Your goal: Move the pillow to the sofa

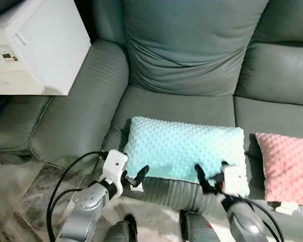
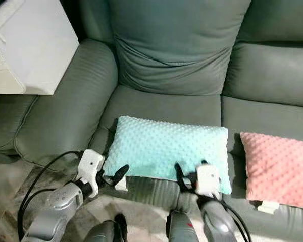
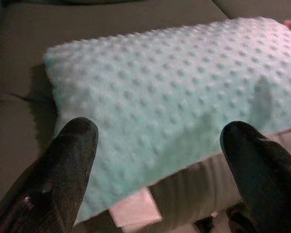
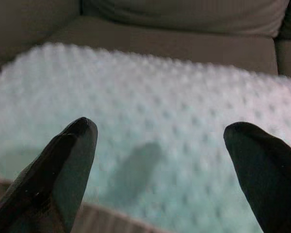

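A teal dotted pillow [image 1: 184, 148] lies flat on the grey sofa seat [image 1: 177, 107], along its front edge. My left gripper [image 1: 134, 177] stands open just off the pillow's front left corner, near a white tag [image 3: 136, 213]. In the left wrist view its two black fingers [image 3: 72, 160] are spread wide with the pillow beyond them, not between them. My right gripper [image 1: 211, 174] is open at the pillow's front right part. Its fingers [image 4: 68, 160] hover apart over the teal surface and hold nothing.
A pink dotted pillow [image 1: 288, 166] lies on the adjoining seat to the right. A white box-like unit [image 1: 35, 45] sits beside the sofa's left armrest [image 1: 76, 111]. Marbled floor [image 1: 20, 201] shows at the lower left, and black cables [image 1: 65, 176] loop from my left arm.
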{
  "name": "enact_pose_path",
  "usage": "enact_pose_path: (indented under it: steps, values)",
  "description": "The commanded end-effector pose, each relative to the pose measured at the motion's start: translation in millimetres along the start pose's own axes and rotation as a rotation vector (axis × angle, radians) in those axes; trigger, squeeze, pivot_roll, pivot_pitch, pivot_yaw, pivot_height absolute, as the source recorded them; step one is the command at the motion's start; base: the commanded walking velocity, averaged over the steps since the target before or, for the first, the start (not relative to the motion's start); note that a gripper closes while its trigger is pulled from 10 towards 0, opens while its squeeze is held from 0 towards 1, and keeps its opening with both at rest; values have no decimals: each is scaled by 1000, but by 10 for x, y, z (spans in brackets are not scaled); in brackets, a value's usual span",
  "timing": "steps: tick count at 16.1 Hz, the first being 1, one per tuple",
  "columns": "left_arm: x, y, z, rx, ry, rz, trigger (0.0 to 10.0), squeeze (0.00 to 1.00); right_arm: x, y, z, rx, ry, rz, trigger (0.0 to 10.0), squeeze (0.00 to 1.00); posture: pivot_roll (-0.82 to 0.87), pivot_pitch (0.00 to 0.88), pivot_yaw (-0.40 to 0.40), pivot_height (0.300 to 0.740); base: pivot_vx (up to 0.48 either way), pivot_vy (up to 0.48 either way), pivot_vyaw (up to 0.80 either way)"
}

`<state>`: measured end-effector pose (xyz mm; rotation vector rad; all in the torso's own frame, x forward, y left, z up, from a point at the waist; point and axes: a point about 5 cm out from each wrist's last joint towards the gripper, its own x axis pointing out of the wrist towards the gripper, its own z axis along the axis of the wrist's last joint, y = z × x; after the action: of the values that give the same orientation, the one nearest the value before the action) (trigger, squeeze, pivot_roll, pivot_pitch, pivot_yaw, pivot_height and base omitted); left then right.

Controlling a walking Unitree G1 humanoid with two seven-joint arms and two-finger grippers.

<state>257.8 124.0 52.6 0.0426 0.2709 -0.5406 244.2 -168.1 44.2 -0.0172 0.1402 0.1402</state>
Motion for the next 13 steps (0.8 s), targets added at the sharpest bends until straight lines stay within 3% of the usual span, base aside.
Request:
enact_pose_path:
  steps: [1,2,7,12,13]
  values:
    - [-87,147,-107,-3,20,90,10000,0,36,59,23,24,6,-2,10000,0,-162,140,109,740,0,0,0]
    - [-84,239,-85,-36,-1,163,10000,0,119,87,114,33,-15,0,10000,0,-163,108,107,740,0,0,0]
    - [72,378,33,-16,-56,245,10000,0,271,44,186,13,-9,23,10000,0,-178,3,80,740,0,0,0]
    - [196,546,134,-63,-107,369,10000,0,390,-5,252,-8,-6,30,10000,0,-194,0,50,740,0,0,0]
    - [208,595,149,-60,-94,434,10000,0,412,-15,263,-11,-7,34,10000,0,-192,0,44,740,0,0,0]
